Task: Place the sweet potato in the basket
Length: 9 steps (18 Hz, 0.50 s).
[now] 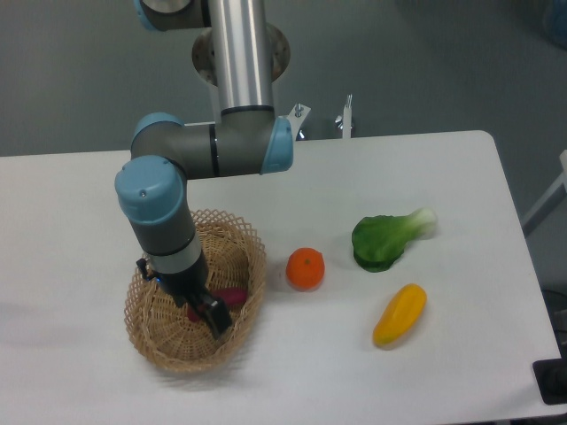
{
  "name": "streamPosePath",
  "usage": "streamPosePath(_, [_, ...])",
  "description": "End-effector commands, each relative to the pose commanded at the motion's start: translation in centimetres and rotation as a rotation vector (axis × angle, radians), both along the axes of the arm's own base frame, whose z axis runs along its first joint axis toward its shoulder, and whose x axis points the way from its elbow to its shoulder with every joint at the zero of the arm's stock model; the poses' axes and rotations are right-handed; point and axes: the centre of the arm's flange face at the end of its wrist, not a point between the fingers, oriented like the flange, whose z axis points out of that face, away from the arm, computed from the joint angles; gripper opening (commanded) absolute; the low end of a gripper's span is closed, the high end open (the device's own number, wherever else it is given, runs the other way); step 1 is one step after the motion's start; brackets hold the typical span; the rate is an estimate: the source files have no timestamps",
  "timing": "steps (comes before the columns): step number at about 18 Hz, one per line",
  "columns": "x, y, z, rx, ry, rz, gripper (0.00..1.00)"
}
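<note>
Gripper (213, 316) raised above basket (244, 243), fingers largely hiding sweet potato (232, 297); grip state unclear. Sweet potato within basket. On table (443, 168): orange (305, 268), green vegetable (386, 238), yellow vegetable (400, 314).

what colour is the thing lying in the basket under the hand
Magenta-purple: it's the sweet potato, seen in the fixed camera view, partly hidden by the hand.

The arm (190, 155) is grey metal tubing with light blue caps at the joints, a polished silver upper column, and a dark, black-fingered gripper (211, 314) below.
</note>
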Motion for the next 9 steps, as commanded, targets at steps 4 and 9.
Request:
streamPosePath(4, [-5.9,-2.6,4.2,0.049,0.052,0.069,1.0])
streamPosePath(9, [-12.3,-8.1,6.8,-0.013,0.106,0.043,1.0])
